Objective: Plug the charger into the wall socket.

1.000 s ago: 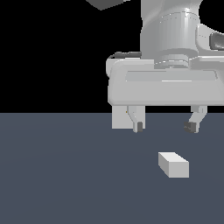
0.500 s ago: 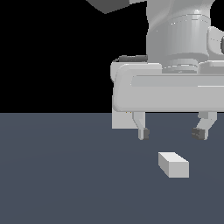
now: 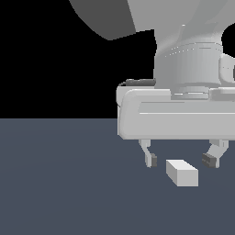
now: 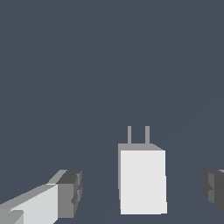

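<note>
Since a second ago, our pincer [image 3: 181,160] has travelled toward the exterior view's right and sunk lower, so its fingertips [image 3: 152,160] now hang close over the tabletop [image 3: 59,183], either side of the charger [image 3: 182,172]; the charger itself has not shifted.

We are in the approach to the grasp, the first step of the job. The pincer is spread wide and holds nothing. The charger lies flat on the tabletop, and the wrist view shows its two prongs [image 4: 138,134] pointing away from the arm, its body sitting between the two open fingers (nearer one than the other).

Next we judge the move needs a little more descent and a slight centring, then a close across the block's sides. We see only a sliver of the wall socket in the current exterior view, at the pincer's left edge; it lies beyond the charger, toward the back and left.
</note>
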Robot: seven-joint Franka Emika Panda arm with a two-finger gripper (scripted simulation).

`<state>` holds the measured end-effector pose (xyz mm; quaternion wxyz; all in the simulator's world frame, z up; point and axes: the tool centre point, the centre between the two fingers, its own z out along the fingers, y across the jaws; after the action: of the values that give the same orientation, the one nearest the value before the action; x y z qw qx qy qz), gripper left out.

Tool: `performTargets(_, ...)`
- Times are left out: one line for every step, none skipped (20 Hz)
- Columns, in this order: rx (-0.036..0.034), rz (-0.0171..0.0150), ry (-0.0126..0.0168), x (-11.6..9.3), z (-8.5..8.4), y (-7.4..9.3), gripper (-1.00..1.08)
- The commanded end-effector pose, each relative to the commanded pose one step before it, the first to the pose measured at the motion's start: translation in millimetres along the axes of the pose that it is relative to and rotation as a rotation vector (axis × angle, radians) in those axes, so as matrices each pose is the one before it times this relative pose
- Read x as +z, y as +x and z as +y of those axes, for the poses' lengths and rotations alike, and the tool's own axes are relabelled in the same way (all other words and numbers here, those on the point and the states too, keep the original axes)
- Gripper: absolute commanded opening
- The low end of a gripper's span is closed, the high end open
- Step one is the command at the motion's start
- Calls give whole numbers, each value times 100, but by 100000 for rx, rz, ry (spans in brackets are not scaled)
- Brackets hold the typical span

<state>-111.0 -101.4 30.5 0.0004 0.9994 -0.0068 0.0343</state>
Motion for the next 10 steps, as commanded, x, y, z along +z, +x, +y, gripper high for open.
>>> performTargets(-9, 45, 2, 989, 36, -79, 100)
performTargets(-37, 49, 31, 259, -6, -12, 100)
performTargets(0, 0, 0, 228, 11, -12, 100)
performTargets(0, 0, 0, 177, 9, -8, 100)
performTargets(0, 0, 0, 126, 6, -5, 100)
performTargets(0, 0, 0, 75, 4, -3, 100)
performTargets(0, 0, 0, 25, 1, -1, 100)
performTargets(0, 0, 0, 0, 0, 0, -100)
performTargets(0, 0, 0, 0, 0, 0, -100)
performTargets(0, 0, 0, 0, 0, 0, -100)
